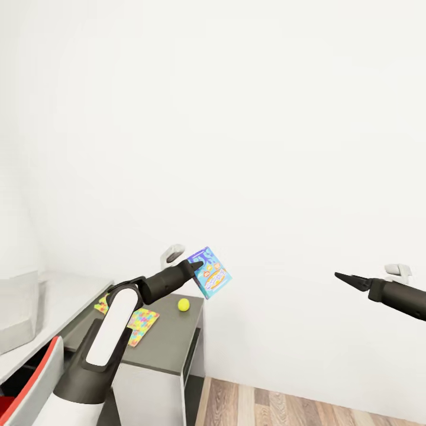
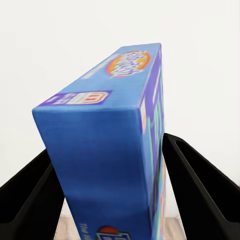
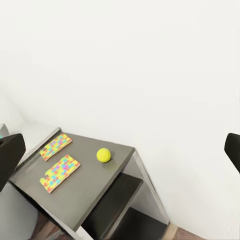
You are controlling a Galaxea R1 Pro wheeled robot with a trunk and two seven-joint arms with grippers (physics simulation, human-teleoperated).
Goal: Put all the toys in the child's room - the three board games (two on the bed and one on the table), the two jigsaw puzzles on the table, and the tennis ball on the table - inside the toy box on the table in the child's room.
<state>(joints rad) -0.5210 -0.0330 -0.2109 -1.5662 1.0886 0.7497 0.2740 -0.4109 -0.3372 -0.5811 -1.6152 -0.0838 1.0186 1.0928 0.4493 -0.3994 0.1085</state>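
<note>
Two jigsaw puzzles (image 3: 60, 172) and a tennis ball (image 1: 184, 305) lie on a dark grey desk (image 1: 163, 343) against a white wall. Above the desk's far end, the left gripper (image 1: 198, 265) grips a small blue board game (image 1: 211, 274), lifted and tilted. At the right, the right gripper (image 1: 346, 278) hangs in mid-air, fingers spread apart, holding nothing
</note>
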